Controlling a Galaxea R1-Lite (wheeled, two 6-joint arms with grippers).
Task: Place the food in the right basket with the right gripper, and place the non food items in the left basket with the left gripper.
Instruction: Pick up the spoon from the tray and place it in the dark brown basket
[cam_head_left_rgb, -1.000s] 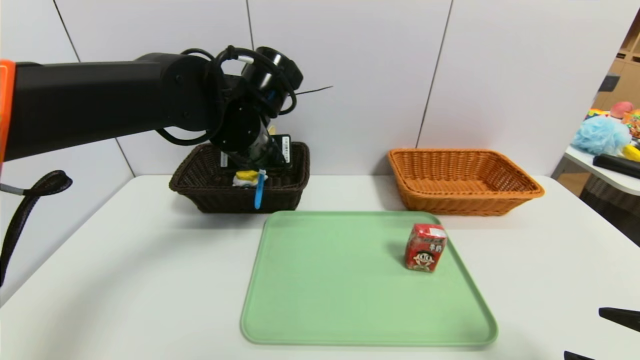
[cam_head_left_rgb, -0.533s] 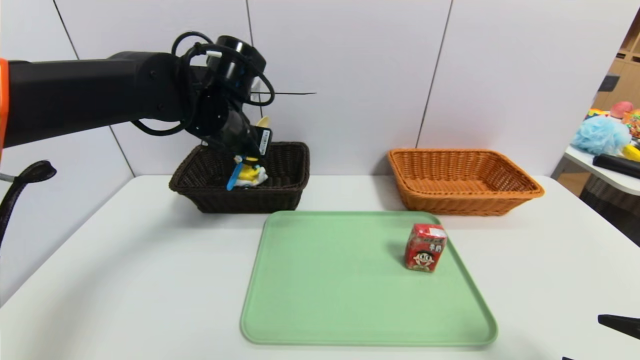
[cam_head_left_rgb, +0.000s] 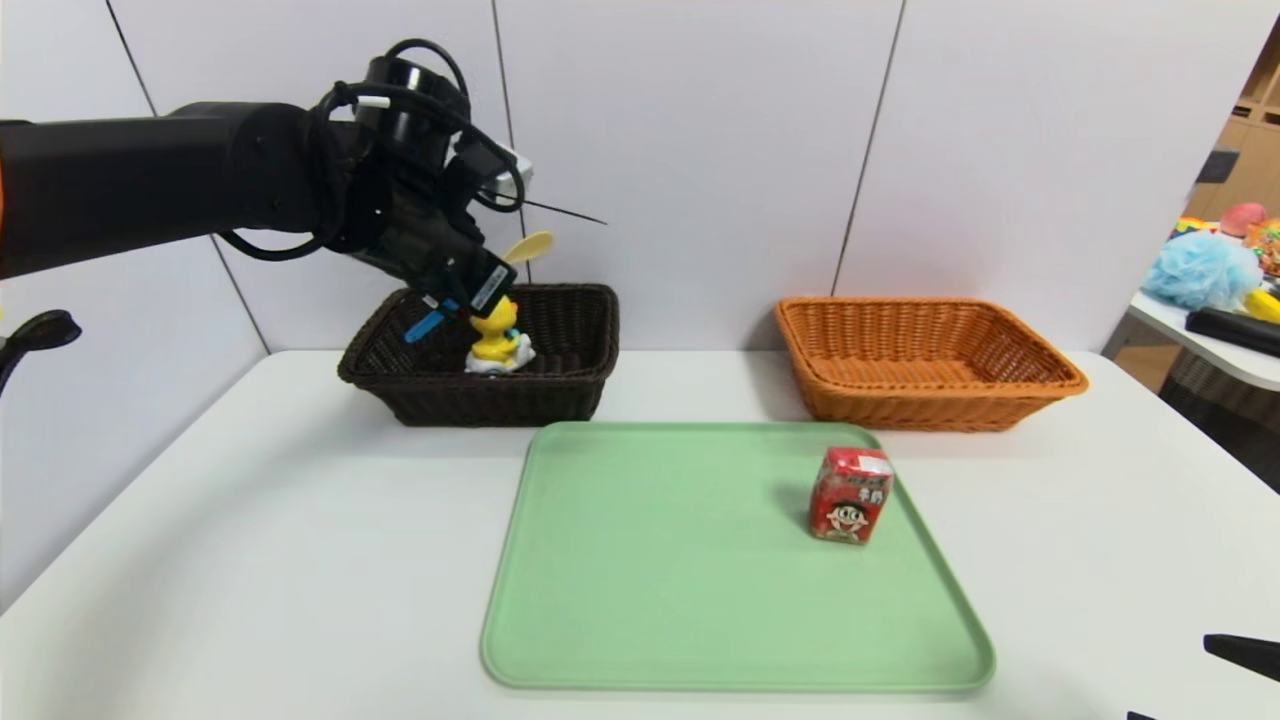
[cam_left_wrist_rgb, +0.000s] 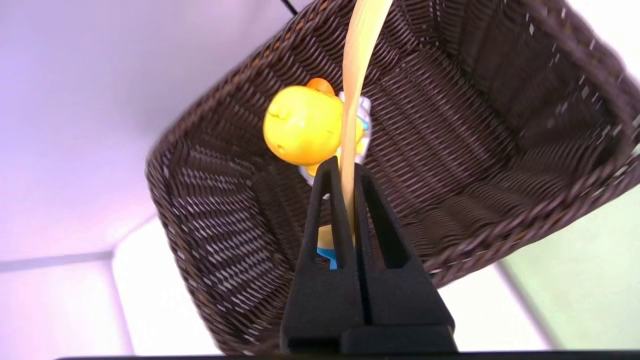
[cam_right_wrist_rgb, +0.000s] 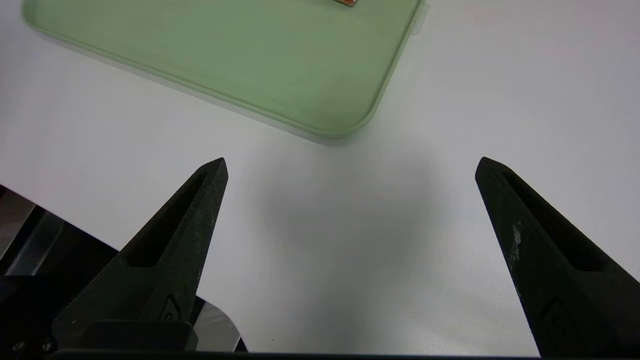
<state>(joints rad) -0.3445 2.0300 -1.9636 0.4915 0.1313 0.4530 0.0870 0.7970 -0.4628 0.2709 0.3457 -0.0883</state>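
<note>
Left hand (cam_left_wrist_rgb: 347, 167) pinching the spoon (cam_left_wrist_rgb: 356, 65) over the dark basket (cam_head_left_rgb: 480, 400)

The spoon is pale at one end, blue at the other; a yellow duck (cam_head_left_rgb: 495, 338) sits in that basket. The red carton (cam_head_left_rgb: 851, 496) stands on the green tray (cam_head_left_rgb: 700, 560), in front of the orange basket (cam_head_left_rgb: 920, 395). The right hand (cam_right_wrist_rgb: 352, 167) is parked, spread wide, above the table (cam_right_wrist_rgb: 350, 225).

Two baskets (cam_head_left_rgb: 590, 395) (cam_head_left_rgb: 940, 400), one tray (cam_head_left_rgb: 700, 580), one red carton (cam_head_left_rgb: 850, 495), one yellow duck (cam_head_left_rgb: 495, 335)
</note>
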